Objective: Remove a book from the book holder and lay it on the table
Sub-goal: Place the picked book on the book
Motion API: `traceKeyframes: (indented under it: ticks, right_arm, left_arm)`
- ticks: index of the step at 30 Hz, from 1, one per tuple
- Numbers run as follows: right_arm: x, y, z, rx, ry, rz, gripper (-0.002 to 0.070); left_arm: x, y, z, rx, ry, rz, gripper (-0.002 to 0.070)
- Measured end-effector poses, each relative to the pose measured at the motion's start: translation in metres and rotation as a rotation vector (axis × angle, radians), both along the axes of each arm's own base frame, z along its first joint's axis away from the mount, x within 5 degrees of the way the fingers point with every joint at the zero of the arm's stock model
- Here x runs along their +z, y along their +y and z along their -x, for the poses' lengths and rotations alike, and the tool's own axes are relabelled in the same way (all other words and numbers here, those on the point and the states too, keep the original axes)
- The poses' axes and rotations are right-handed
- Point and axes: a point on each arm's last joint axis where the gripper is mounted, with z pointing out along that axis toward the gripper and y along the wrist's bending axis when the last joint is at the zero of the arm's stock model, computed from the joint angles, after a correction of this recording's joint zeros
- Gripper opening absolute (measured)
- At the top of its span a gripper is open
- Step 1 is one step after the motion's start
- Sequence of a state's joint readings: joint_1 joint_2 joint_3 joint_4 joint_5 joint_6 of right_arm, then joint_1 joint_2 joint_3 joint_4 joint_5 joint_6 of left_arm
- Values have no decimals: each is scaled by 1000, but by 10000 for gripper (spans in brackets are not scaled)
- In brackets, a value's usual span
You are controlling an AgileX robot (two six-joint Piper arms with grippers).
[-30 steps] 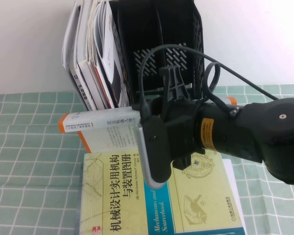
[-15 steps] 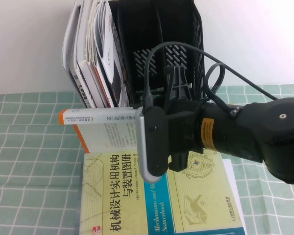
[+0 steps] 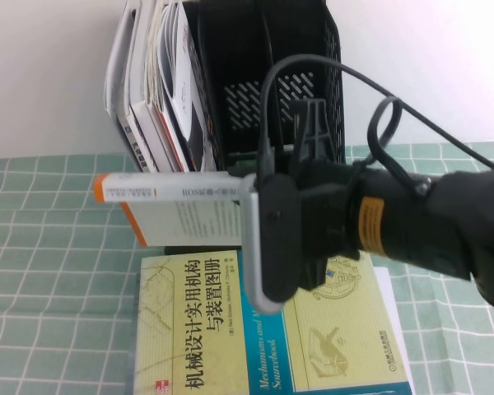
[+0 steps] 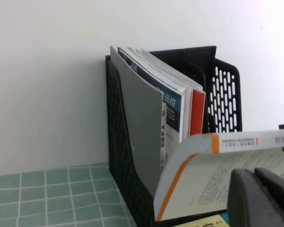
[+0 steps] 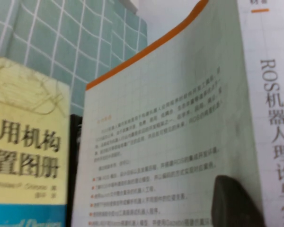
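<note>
The book [image 3: 160, 188], white with an orange end stripe, hangs spine-up and level in front of the black book holder [image 3: 263, 74], above the green checked table [image 3: 49, 247]. Its cover with small print droops below the spine [image 5: 170, 132]. My right gripper [image 5: 236, 202] is shut on the book, with one dark finger pressed on the cover beside the "ROS" spine. In the high view the wrist bracket hides the fingers. My left gripper [image 4: 262, 198] is shut and holds nothing. It sits higher than the right one, just in front of the book [image 4: 213, 175], and is out of the high view.
A yellow-and-blue sourcebook [image 3: 230, 329] lies flat on the table under the held book. Magazines with curled pages [image 3: 160, 90] fill the holder's left compartment [image 4: 132, 156]. The other compartments look dark. A white wall stands behind. The right arm [image 3: 412, 230] and its cable cross the right side.
The right arm has lifted the book a little and shifted it slightly left. Its spine now lies more level. The grip has not changed.
</note>
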State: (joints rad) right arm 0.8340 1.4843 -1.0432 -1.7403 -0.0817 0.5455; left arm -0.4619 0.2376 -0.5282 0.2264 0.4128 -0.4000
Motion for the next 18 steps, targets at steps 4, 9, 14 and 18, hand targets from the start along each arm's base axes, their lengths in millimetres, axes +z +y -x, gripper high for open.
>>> traceKeyframes:
  ticks: [4, 9, 14, 18]
  right_arm:
    - [-16, -5, 10, 0, 27, 41, 163]
    - [-33, -10, 20, 36, 77, 73, 163]
    - [-45, -11, 29, 87, 137, 82, 163]
    - [-56, -14, 35, 88, 210, 75, 163]
  left_arm:
    - [0, 0, 0, 0, -15, -32, -3]
    - [1, 1, 0, 4, -30, -50, -3]
    - [2, 1, 0, 3, -40, -54, -3]
    - [4, 0, 0, 0, -70, -55, -3]
